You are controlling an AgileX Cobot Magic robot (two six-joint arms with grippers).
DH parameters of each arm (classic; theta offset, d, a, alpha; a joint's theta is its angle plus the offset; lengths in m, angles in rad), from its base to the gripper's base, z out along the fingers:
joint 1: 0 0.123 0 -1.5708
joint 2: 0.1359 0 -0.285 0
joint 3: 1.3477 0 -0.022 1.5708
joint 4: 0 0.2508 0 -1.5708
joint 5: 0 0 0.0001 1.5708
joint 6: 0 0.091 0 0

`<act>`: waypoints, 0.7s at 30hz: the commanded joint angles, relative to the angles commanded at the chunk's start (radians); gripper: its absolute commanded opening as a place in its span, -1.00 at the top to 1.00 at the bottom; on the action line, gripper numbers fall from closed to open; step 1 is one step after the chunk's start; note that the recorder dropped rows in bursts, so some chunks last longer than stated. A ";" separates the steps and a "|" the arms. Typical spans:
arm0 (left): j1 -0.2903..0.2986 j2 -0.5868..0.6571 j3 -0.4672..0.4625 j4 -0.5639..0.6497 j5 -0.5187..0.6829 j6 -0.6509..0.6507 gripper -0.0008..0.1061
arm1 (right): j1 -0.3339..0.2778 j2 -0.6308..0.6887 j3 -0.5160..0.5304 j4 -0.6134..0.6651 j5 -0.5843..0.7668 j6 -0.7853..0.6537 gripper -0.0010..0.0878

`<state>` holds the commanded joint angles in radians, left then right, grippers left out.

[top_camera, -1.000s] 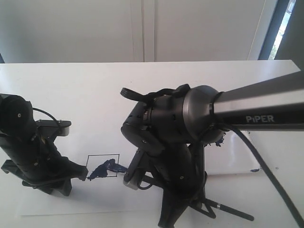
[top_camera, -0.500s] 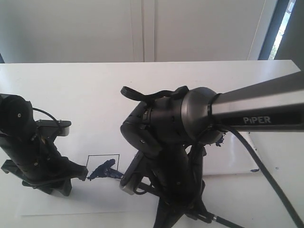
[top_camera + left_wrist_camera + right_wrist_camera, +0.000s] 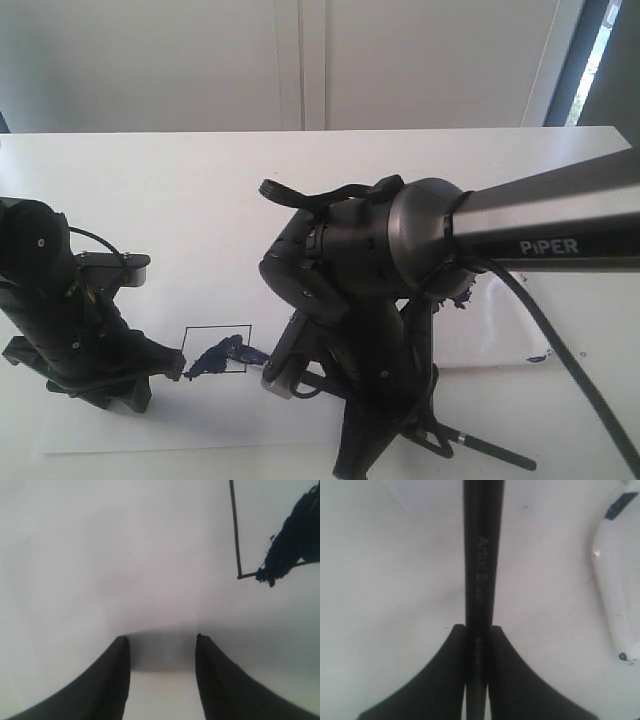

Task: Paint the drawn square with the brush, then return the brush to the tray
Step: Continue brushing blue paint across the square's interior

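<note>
The brush (image 3: 480,555) is clamped between the two dark fingers of the right gripper (image 3: 477,628). Its black handle runs straight out from between the fingertips and off the frame edge in the right wrist view. In the exterior view the handle's back end sticks out behind this gripper, low over the table (image 3: 200,200). The bristle end is hidden by the right arm (image 3: 400,250), so whether it touches anything cannot be told.

The drawn square (image 3: 215,338) lies ahead of that gripper, on the white paper sheet (image 3: 150,425). A dark blue paint smear (image 3: 215,358) covers its lower part and spills a little past the outline, while the upper part is bare white. The left gripper (image 3: 161,639) is held high over the paper just beside the square, on the side away from the right gripper, with its fingers spread and nothing between them. In the left wrist view only one corner of the outline and an edge of the smear show ahead of it, cut off by the frame.

The tray (image 3: 615,580) sits off to one side of the right gripper, apart from the brush. Only its rounded rim with dark spots shows, and in the exterior view the arm covers most of it.

Pale lettering runs along the handle. It seems to begin "Art", and the rest is too blurred to read. The right arm's link is marked "PiPER".
</note>
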<state>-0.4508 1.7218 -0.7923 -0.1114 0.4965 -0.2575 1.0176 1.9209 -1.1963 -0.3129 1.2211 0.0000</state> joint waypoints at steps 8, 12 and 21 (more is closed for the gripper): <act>0.000 0.000 0.000 0.000 0.002 0.000 0.09 | -0.007 0.006 0.000 0.075 0.000 -0.036 0.98; 0.000 0.000 0.000 0.002 0.002 0.000 0.09 | 0.006 0.006 0.000 0.095 0.000 -0.042 0.98; 0.000 0.000 0.000 0.004 0.002 0.002 0.09 | 0.077 0.006 0.009 0.130 0.000 -0.049 0.98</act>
<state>-0.4508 1.7218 -0.7923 -0.1076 0.4988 -0.2557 1.0949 1.9267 -1.1868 -0.1834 1.2211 -0.0493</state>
